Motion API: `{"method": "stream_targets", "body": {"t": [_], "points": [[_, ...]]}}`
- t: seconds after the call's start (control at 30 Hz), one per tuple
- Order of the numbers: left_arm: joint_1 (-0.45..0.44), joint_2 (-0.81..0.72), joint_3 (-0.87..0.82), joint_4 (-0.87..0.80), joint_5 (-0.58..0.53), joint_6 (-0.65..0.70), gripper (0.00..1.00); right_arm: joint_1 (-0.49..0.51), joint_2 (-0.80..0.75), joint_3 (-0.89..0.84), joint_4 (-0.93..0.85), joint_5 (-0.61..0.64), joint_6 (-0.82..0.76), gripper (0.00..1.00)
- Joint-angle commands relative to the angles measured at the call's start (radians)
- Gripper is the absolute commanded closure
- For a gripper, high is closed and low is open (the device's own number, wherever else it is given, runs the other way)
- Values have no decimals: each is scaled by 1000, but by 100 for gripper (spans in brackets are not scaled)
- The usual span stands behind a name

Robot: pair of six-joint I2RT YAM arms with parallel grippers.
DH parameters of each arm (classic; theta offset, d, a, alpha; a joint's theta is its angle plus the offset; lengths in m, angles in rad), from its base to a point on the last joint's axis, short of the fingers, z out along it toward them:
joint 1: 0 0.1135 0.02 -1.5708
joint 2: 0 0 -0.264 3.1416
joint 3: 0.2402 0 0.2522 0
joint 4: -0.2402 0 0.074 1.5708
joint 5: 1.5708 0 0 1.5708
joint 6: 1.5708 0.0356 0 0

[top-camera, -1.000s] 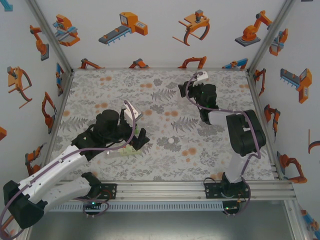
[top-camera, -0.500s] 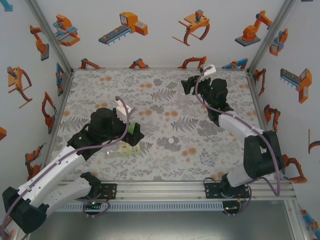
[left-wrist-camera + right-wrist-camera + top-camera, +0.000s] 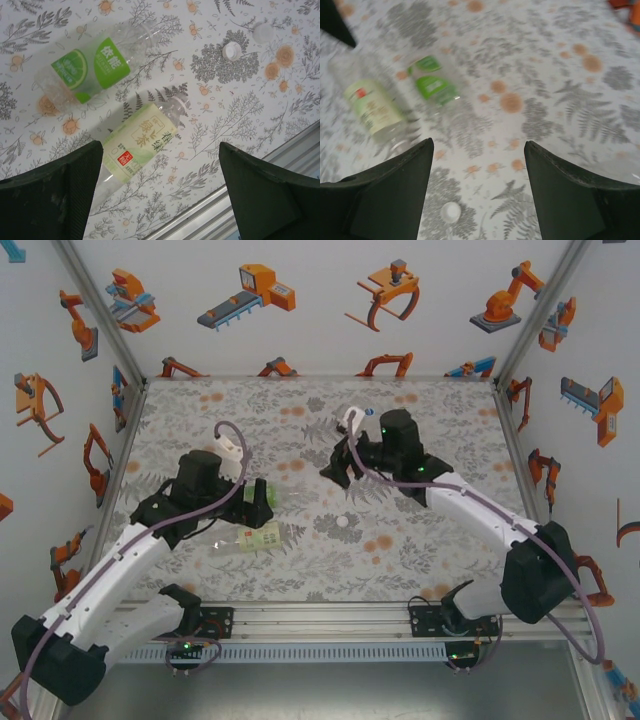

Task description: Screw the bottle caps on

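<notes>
Two bottles lie on their sides on the patterned table [image 3: 200, 410], left of centre in the top view. The green-label bottle [image 3: 92, 62] is above and the pale yellow-label bottle [image 3: 140, 140] below it, close together but apart. In the left wrist view their necks point toward the upper right. Lying flat like this, neither can take a cap, so I judge one has to be stood up or held steady first.

The left gripper [image 3: 161, 155] hangs over the pair with its jaws wide apart and nothing between them. It seems lined up on the yellow-label bottle, probably to take it by the body. The right gripper [image 3: 478, 145] is also spread open and empty. It hovers near the middle of the table, above a small white cap [image 3: 451, 212] that lies loose on the table at the bottom of the right wrist view. In the top view this cap sits just right of the bottles (well placed for the right arm to fetch it while the left arm handles a bottle).

Both bottles look clear and empty, though the right wrist view is too blurred to rule out liquid. Neither neck carries a cap.
</notes>
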Motion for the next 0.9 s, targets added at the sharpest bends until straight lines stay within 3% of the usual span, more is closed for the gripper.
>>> {"method": "stream_targets", "body": {"t": [0.0,0.37,0.57,0.87], "points": [[21,-61,20,-58,-33,-45,10,82,43,32,-118,-103,-151,33],[39,-316,-42,-145,-102,-150,8,332,356,186,-120,-74,-237,28],[39,-426,-43,-181,-131,-183,6,381,499,293,-192,-71,-292,27],[39,-465,-33,-198,-123,-195,5,406,622,341,-217,-34,-328,29]]}}
